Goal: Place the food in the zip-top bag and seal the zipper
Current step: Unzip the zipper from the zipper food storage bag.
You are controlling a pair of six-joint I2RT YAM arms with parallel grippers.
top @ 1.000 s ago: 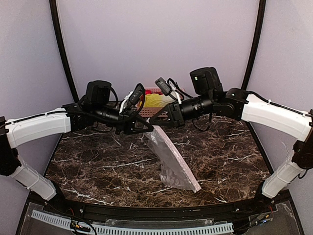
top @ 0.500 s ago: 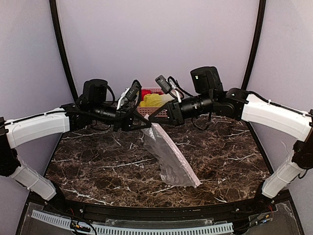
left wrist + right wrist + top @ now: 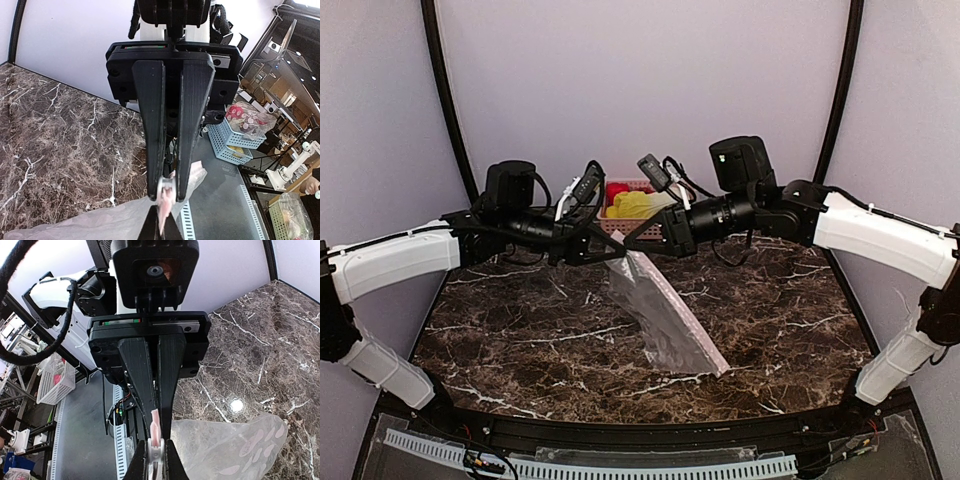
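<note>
1. Left end effector (image 3: 612,254): fingers together, clamped on the bag's top edge. It reaches in from the left and is raised above the desk.
2. Right end effector (image 3: 630,248): fingers together, clamped on that same edge from the right. Its tips nearly meet my left ones.
3. Bag (image 3: 665,315): clear plastic with pale dots. It hangs from my two grips and slants toward the near right, with its lower end free above the desk.
4. Zipper (image 3: 164,199): a pale pinkish strip along the held edge, pinched between my fingers in both wrist views. I cannot tell whether it is pressed shut.
5. Food (image 3: 638,205): a yellow-green cabbage and a red piece. Both lie in the basket behind my end effectors, apart from the bag.
6. Basket (image 3: 613,228): pink lattice, at the far middle of the desk and partly hidden by my arms.
7. Desk (image 3: 520,340): dark marble with white veins.
</note>
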